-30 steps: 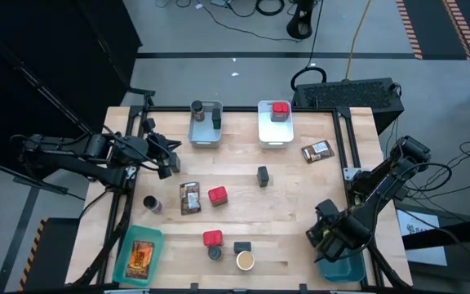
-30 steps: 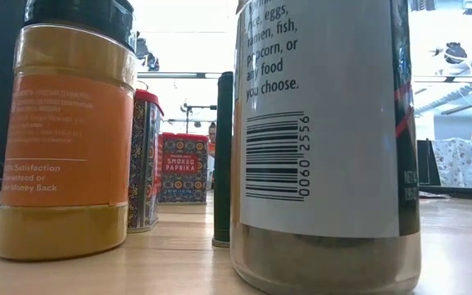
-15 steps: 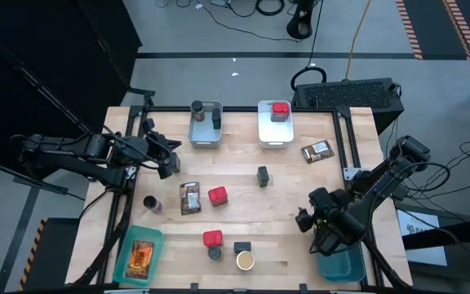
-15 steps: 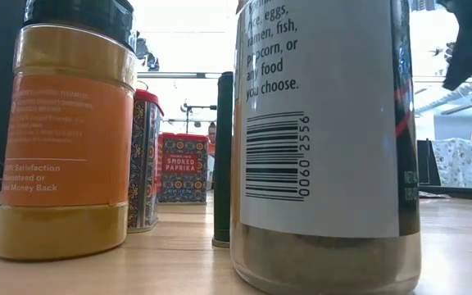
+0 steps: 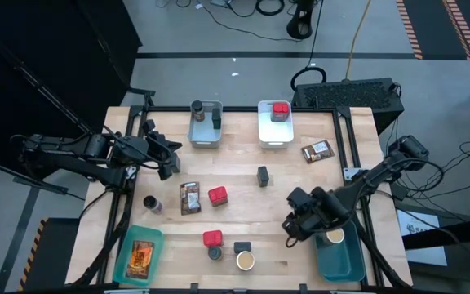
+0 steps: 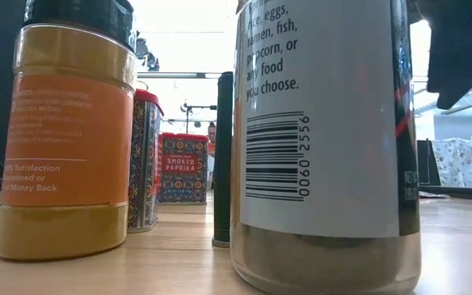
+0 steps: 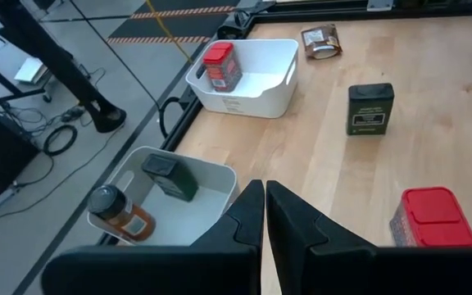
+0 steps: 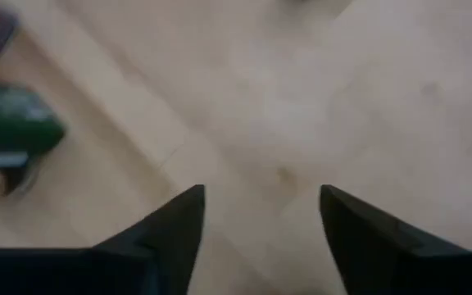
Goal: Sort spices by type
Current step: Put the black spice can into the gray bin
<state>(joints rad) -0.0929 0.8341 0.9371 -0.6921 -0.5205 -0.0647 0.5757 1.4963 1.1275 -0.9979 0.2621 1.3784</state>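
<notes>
Although four bins already hold spices, most containers are unsorted on the wooden table [image 5: 284, 155]. At twelve o'clock, the grey bin [image 5: 205, 124] holds a brown jar and a dark green tin; just right of it, the white bin [image 5: 275, 124] holds one red tin. At seven o'clock the teal bin [image 5: 139, 255] holds an orange packet, and at five o'clock the blue bin [image 5: 339, 255] holds a tan-topped jar. Loose items remain: two red tins, dark tins, a packet near centre, another packet [image 5: 317, 151] at two o'clock, and jars at six o'clock. The right gripper [image 5: 291, 231] hovers empty beside the blue bin, fingers apart over bare wood. The left gripper [image 5: 168, 161] waits at nine o'clock, clenched on nothing.
</notes>
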